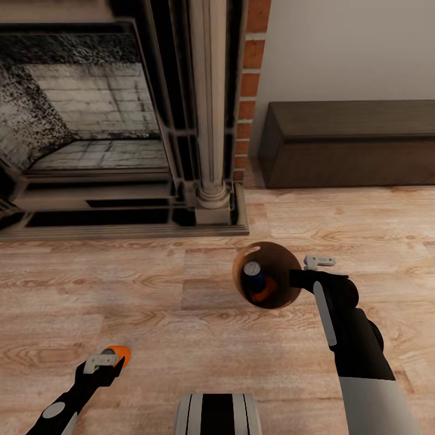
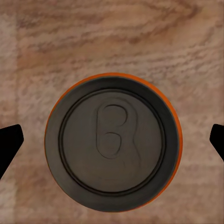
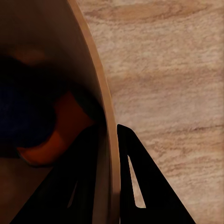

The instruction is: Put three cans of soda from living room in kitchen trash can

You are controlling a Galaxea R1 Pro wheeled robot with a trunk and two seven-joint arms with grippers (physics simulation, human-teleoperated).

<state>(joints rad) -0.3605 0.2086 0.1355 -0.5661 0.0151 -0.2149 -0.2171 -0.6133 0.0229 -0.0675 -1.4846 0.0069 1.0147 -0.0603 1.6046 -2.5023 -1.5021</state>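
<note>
My right gripper [image 1: 294, 279] is shut on the rim of the round bin [image 1: 275, 251], holding it above the wood floor. In the right wrist view one finger [image 3: 86, 186] is inside the bin wall [image 3: 56, 60] and the other outside. A dark blue can [image 1: 255, 275] and an orange can [image 1: 264, 294] lie in the bin's brown inside; the wrist view shows the same orange can [image 3: 60, 130] and blue can [image 3: 23, 107]. The other orange can [image 1: 119, 352] is at my left gripper [image 1: 109, 362]. Its dark grey top [image 2: 112, 144] faces the wrist camera, and the fingertips [image 2: 9, 140] stand wide apart, clear of it.
A dark fireplace [image 1: 90, 121] with a raised hearth step [image 1: 121, 226] and a red brick edge [image 1: 251, 60] stands ahead on the left. A low dark wooden bench [image 1: 350, 145] sits against the wall at the right. My base [image 1: 217, 414] shows at the bottom.
</note>
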